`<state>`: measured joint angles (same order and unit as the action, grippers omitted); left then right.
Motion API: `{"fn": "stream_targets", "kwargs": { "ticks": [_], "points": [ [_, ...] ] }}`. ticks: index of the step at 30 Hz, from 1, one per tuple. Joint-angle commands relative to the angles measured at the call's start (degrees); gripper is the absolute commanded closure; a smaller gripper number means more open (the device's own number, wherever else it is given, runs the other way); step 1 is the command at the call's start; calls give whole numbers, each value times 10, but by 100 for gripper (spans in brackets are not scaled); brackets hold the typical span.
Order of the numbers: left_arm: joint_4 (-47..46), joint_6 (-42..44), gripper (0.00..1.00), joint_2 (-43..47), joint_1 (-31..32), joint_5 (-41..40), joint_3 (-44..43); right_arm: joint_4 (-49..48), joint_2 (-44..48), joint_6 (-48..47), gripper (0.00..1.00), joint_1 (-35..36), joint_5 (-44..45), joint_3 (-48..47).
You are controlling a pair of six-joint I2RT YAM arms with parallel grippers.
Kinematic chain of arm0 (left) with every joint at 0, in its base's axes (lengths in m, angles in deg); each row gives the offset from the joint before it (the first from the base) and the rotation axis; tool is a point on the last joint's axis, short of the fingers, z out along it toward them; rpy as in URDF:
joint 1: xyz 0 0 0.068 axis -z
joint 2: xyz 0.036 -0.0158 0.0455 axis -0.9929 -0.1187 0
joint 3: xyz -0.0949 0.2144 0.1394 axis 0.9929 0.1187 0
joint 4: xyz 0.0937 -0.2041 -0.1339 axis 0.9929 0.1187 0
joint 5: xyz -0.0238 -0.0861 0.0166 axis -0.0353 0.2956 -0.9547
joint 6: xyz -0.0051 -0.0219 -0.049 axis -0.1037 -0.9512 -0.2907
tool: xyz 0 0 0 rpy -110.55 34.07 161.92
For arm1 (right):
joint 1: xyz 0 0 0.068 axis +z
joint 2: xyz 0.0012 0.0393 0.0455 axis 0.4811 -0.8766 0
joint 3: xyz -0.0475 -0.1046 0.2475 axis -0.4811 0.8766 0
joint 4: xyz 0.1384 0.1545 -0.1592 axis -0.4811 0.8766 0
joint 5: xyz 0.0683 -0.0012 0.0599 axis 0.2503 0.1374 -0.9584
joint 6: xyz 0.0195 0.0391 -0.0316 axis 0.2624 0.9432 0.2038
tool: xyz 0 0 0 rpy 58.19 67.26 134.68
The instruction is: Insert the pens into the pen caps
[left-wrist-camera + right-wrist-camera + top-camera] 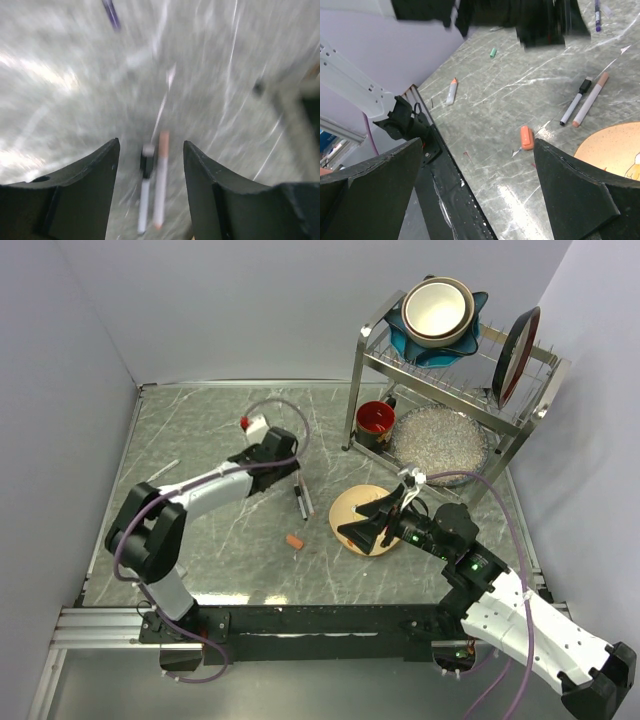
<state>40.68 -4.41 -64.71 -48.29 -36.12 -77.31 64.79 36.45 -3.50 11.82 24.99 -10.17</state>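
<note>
Two pens lie side by side on the marble table point(220, 540): a white pen with a black section point(145, 195) and a white pen with an orange-pink end point(161, 185). They also show in the top view point(302, 495) and in the right wrist view point(582, 101). My left gripper point(151, 145) is open and empty just above them, which puts it at the table's middle in the top view point(290, 468). An orange-red pen cap point(294, 541) lies loose nearby. My right gripper point(477, 145) is open and empty, with the cap point(526, 137) beside its right finger. The left wrist view is blurred.
A round wooden disc point(365, 512) lies under my right gripper point(350, 530). A white pen with an orange tip point(451, 91), a green cap point(493, 52) and a purple pen point(597, 9) lie farther off. A red cup point(375, 420) and a dish rack point(450, 370) stand at the back right.
</note>
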Motion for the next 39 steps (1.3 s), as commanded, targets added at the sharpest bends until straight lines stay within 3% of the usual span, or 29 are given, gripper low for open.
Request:
{"fn": "stream_targets", "kwargs": {
  "ticks": [1,8,18,28,39],
  "points": [
    [105,-66,43,26,-28,-129,-87,-9,8,-8,0,0,1,-3],
    [206,-110,47,-61,-112,-134,-220,-9,20,-5,0,0,-5,3],
    [181,-76,54,-190,-156,-90,-352,8,22,-24,0,0,15,-3],
    [134,-50,60,-284,-182,-60,-402,3,2,-29,0,0,16,-3],
    [136,-36,59,-349,-189,-52,-446,-1,-9,-30,0,0,22,-7]
  ]
}}
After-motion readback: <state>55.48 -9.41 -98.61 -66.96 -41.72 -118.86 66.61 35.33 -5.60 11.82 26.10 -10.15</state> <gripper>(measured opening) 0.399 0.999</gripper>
